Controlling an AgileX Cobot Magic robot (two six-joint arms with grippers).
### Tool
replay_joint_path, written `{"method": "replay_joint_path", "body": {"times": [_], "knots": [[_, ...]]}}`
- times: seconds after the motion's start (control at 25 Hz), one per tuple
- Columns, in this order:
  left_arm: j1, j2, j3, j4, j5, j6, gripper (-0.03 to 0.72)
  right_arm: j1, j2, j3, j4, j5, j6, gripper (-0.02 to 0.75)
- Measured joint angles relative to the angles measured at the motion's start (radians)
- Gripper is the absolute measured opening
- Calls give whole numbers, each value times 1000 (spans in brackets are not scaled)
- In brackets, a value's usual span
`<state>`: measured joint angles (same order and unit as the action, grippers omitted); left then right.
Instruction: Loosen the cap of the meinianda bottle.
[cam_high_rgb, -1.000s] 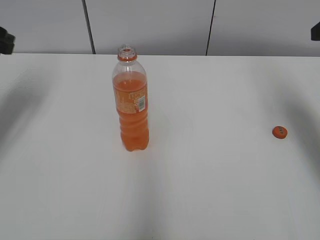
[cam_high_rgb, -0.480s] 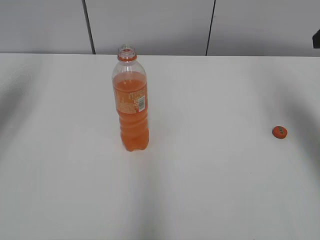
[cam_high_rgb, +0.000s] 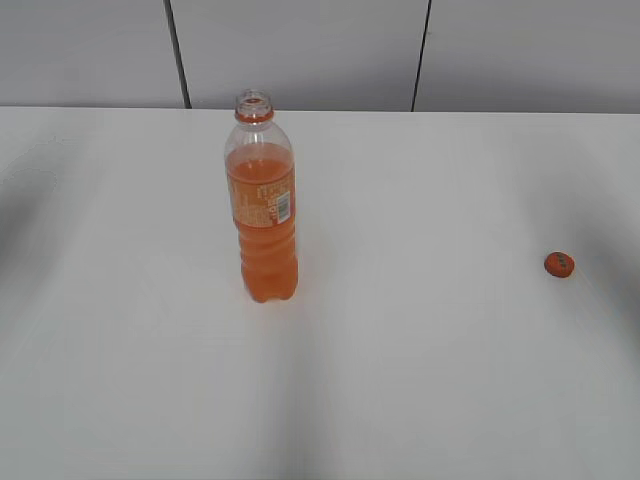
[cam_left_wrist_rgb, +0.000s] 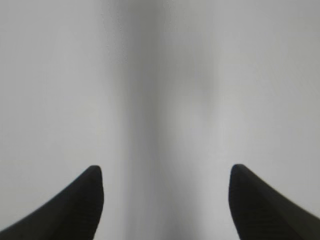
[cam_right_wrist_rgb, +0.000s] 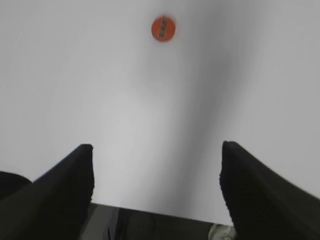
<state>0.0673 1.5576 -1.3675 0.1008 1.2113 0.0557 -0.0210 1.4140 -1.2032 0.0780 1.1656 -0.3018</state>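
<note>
Now cap (cam_high_rgb: 559, 264) off bottle (cam_high_rgb: 263, 210).

We see a white table (cam_high_rgb: 420, 350) filling most of the view; at twelve o'clock, a grey panelled wall (cam_high_rgb: 300, 50) with dark seams.

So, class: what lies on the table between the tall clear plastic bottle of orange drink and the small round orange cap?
Nothing: the exterior view shows bare white table between bottle and cap.

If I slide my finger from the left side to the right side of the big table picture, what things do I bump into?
the meinianda bottle, standing open with no lid → the cap, lying alone on the table
</note>
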Motion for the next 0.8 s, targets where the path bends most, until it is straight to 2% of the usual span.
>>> {"method": "replay_joint_path", "body": {"times": [0.16, 0.36, 0.56, 0.8], "knots": [[0, -67, 53, -26, -1, 0, 479, 0, -5, 0, -11, 43, 14, 583], [0, -201, 238, -33, -19, 0, 473, 0, -60, 56, -7, 46, 17, 560], [0, -365, 424, -42, -86, 0, 466, 0, -170, 231, 21, 35, 19, 553], [0, -597, 599, -49, -130, 0, 463, 0, -361, 447, 31, -62, 19, 534]]}}
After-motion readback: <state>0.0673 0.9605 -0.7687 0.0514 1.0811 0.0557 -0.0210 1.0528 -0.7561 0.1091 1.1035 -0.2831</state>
